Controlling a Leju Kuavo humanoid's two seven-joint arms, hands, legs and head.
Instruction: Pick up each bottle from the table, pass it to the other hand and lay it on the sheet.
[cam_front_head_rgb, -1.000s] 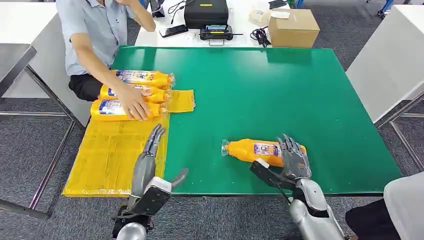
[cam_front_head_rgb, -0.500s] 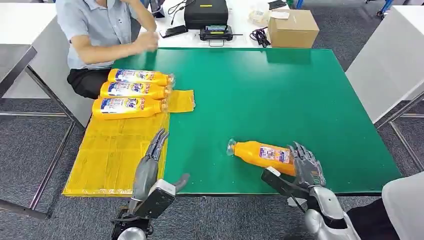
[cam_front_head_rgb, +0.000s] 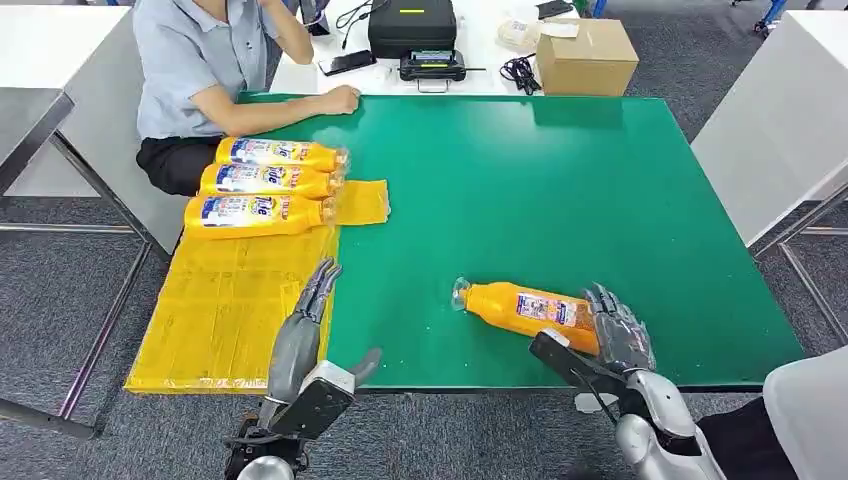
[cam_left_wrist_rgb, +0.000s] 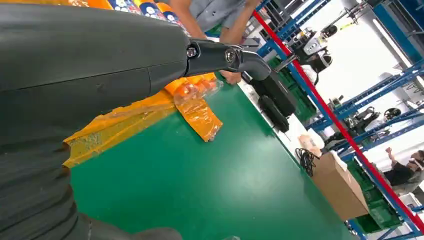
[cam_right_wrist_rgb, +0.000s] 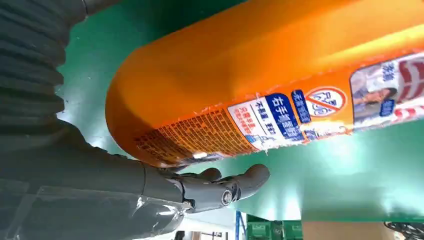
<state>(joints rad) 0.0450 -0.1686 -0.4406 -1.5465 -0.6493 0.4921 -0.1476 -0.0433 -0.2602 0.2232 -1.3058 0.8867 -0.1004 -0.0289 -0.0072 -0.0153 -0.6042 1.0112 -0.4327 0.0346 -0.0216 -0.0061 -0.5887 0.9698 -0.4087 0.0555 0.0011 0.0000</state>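
The orange bottle (cam_front_head_rgb: 528, 309) lies flat on the green table (cam_front_head_rgb: 520, 190), cap twd 9 o'clock, base at 3. R hand (cam_front_head_rgb: 612, 335) rests open against its base end. L hand (cam_front_head_rgb: 308, 312) hangs w/ straight fingers, holding nothing, near the yellow sheet (cam_front_head_rgb: 225, 300).

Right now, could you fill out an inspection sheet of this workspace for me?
Surface: green table, yellow sheet over its left edge.
Job's things: three bottles lying on the sheet; fourth bottle lying on the green.
Clutter: cardboard box, black case, phone.
Hands: right hand rests open against the fourth bottle's base; left hand open, fingers straight.
Cables: black bundle beside the box.
Surroundings: seated person, arm resting on the table.
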